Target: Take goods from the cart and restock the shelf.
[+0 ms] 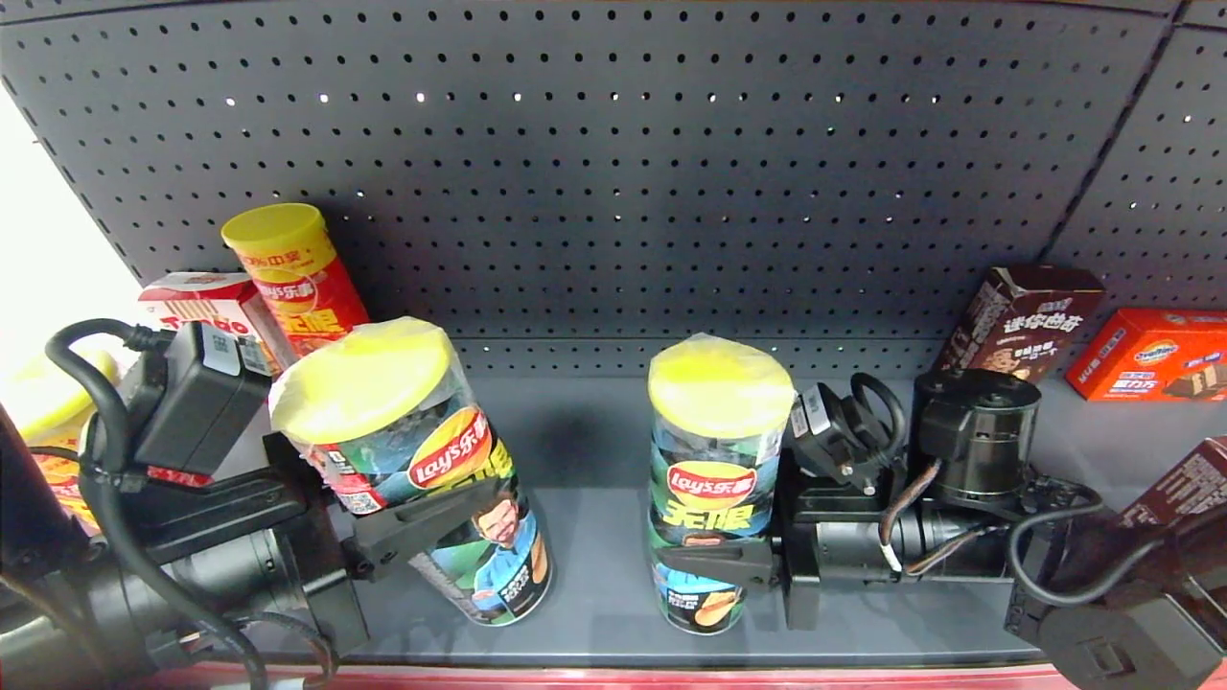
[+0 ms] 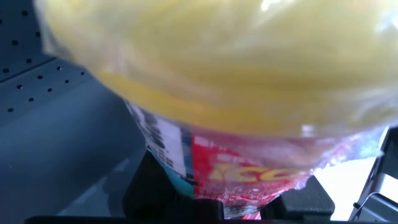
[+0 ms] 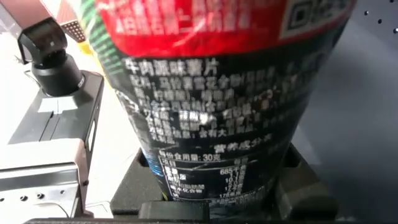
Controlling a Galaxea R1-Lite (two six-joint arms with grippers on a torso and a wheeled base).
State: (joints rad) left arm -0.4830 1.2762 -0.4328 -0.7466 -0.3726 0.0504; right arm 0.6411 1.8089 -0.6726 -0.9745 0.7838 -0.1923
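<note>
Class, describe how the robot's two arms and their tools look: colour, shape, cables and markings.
Both arms are black, built of cylindrical joints. The left tool and right tool have flat, wedge-shaped black fingers. Thick black cables loop over each wrist; a boxy black camera with a white label sits on top.
</note>
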